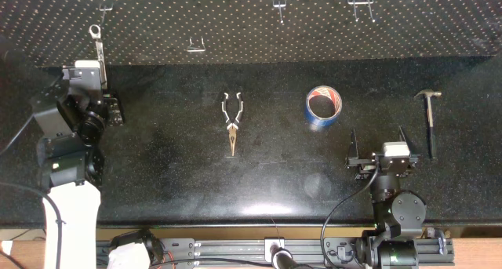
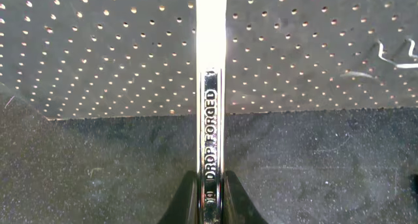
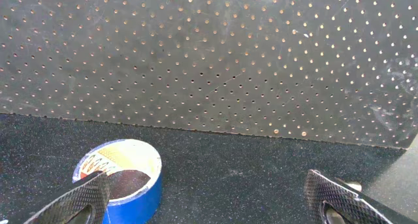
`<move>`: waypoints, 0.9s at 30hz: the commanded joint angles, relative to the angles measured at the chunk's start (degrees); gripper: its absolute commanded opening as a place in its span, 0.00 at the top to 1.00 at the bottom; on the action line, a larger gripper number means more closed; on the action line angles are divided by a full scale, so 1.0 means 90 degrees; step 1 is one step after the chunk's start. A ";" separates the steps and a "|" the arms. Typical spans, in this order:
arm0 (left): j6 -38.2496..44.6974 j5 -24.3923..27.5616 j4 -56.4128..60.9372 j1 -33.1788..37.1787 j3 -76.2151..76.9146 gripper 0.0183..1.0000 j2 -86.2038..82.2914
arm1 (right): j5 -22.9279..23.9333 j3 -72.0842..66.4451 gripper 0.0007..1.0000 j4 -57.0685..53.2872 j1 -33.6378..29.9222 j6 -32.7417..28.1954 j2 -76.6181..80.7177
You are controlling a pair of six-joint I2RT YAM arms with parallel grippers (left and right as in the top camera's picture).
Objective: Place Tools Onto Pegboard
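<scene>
left tool: our left tool (image 2: 210,185) is clamped tight on the wrench (image 2: 210,119), one finger on each side of the shaft near its lower end

wrench: it sits at the far left and sticks straight out of the fingers toward the pegboard (image 1: 235,18). From above, the ring end shows over the board's lower left part. We can't tell if it actually touches the board or a hook

right tool: our right tool (image 1: 377,136) is spread wide open with nothing in it. It sits well above the table (image 1: 172,143) on the right side, facing the pegboard

tape: the blue roll (image 1: 323,106) lies flat on the table right of the middle, near the board's lower edge. It's ahead of the right tool and off toward its left finger, not touching it

pliers: these (image 1: 232,120) lie on the table around the middle, handles toward the board and nose toward us

hammer: this one (image 1: 429,120) lies on the far right, head toward the board, just beside the right tool

hooks: we see a few wire hooks on the board, one low at left of middle (image 1: 196,43) and two up top at right (image 1: 279,6) (image 1: 361,6)
</scene>
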 commanded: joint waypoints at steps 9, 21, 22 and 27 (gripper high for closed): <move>-0.0121 0.0119 0.0340 -0.0168 0.0002 0.99 0.0165 | 0.0032 -0.0032 0.03 -0.0015 -0.0022 -0.0019 -0.0041; -0.0121 -0.0175 0.0245 -0.0160 0.0002 0.99 0.0228 | 0.0032 -0.0032 0.03 -0.0015 -0.0022 -0.0019 -0.0041; -0.0121 -0.0228 0.0233 -0.0160 0.0002 0.99 0.0228 | 0.0032 -0.0032 0.02 -0.0015 -0.0022 -0.0019 -0.0041; -0.0121 -0.0287 0.0214 -0.0163 0.0002 0.99 0.0248 | 0.0032 -0.0032 0.03 -0.0015 -0.0022 -0.0019 -0.0041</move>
